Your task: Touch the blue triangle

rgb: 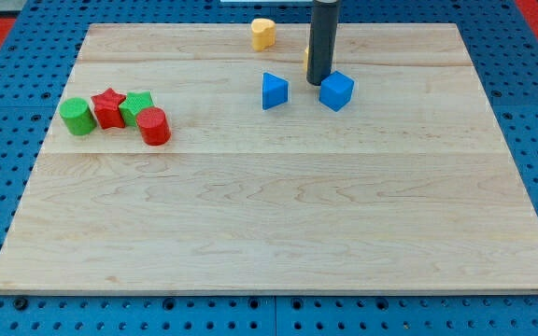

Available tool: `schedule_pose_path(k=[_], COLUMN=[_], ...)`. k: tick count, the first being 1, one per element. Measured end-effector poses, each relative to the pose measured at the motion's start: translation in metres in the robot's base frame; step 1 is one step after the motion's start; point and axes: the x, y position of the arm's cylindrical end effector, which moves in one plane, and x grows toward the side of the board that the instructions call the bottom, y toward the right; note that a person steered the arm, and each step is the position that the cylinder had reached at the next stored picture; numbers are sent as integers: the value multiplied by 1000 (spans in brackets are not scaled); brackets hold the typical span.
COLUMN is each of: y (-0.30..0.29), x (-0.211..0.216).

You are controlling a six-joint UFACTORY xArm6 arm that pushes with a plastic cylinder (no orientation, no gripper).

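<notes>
The blue triangle (275, 91) lies on the wooden board near the view's top centre. My tip (318, 82) stands a short way to its right, apart from it, with a gap of board between them. The tip sits right beside the upper left of a blue cube (337, 91); whether they touch I cannot tell. The rod hides most of a yellow or orange block (307, 61) behind it.
A yellow heart-shaped block (263, 34) lies at the top edge, above the triangle. At the view's left sits a cluster: green cylinder (77, 117), red star (109, 107), green block (138, 106), red cylinder (154, 126). The board (269, 215) rests on a blue pegboard.
</notes>
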Motion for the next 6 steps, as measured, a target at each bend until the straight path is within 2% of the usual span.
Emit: schedule_pose_path(k=[1,3,4,6], y=[51,71,57,-44], x=[0,16,4,-4])
